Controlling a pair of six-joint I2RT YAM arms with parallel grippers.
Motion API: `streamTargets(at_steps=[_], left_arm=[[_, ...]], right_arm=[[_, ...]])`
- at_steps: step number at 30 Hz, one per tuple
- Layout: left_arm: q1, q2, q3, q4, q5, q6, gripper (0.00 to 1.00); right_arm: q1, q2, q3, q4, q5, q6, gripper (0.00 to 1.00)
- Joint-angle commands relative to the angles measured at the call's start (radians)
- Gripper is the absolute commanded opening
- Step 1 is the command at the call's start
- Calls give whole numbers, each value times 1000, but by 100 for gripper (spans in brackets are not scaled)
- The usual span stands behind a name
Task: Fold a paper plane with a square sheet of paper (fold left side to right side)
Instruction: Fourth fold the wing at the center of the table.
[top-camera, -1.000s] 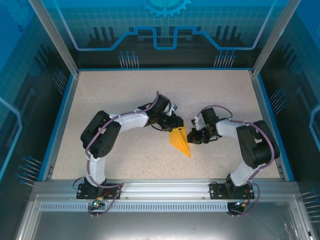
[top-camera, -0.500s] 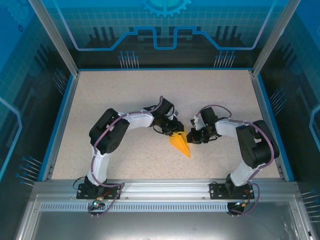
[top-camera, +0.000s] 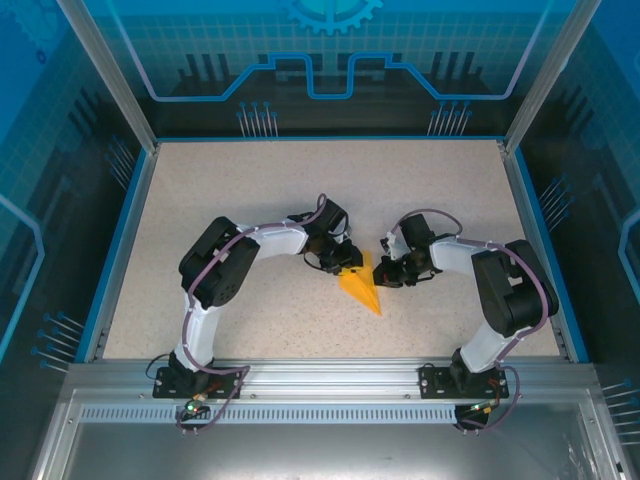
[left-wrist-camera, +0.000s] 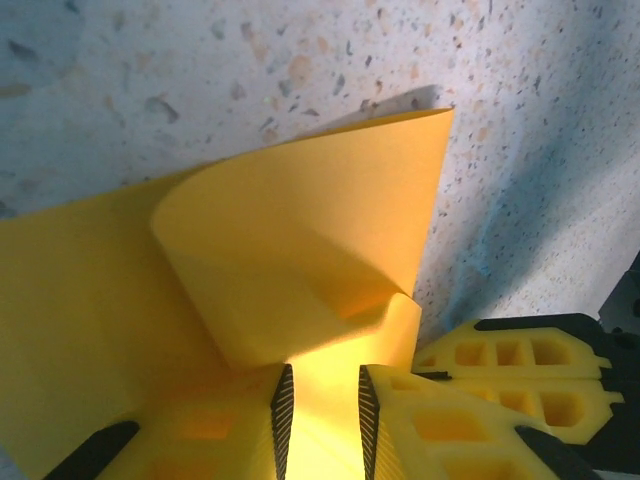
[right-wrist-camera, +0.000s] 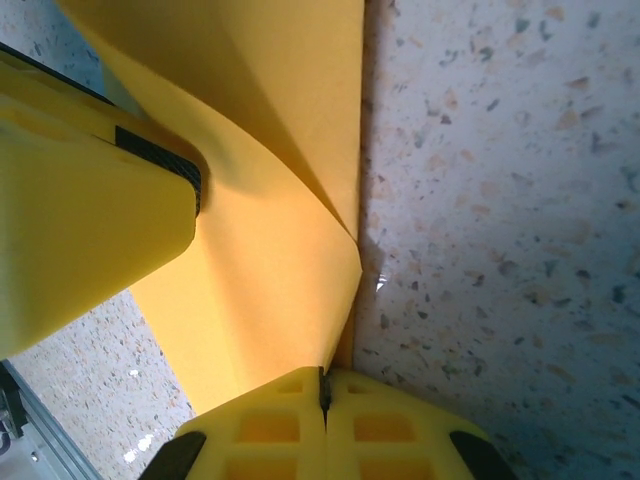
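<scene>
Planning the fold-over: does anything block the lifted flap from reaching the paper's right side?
Possibly: the right gripper pinches the paper plane at its right edge, where the flap at the left gripper would land. Nothing else visible.

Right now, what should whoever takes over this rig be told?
Left end effector: part open over a curled-up flap of the paper plane.
Right end effector: shut, pinching the paper's opposite edge.
Paper plane: on the table between both end effectors, tip toward the near edge.
Done: narrow dart shape formed.
Left: probably lay the flap over rightward, crease, release.
</scene>
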Motion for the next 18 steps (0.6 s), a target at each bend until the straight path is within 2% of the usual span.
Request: streamTargets(at_steps=[1, 8, 16, 18], left_arm=[[-4, 27, -11, -56, -37, 35, 27], [-2, 49, -17, -73, -59, 41, 27], [-1, 59, -30, -93, -84, 47, 26], [-1, 60, -31, -92, -84, 47, 26]], right_arm=[[16, 24, -5, -58, 49, -19, 0], [16, -15, -11, -10, 5, -8, 1], [10, -161, 12, -47, 55, -11, 26], [11, -198, 15, -82, 65, -19, 28]])
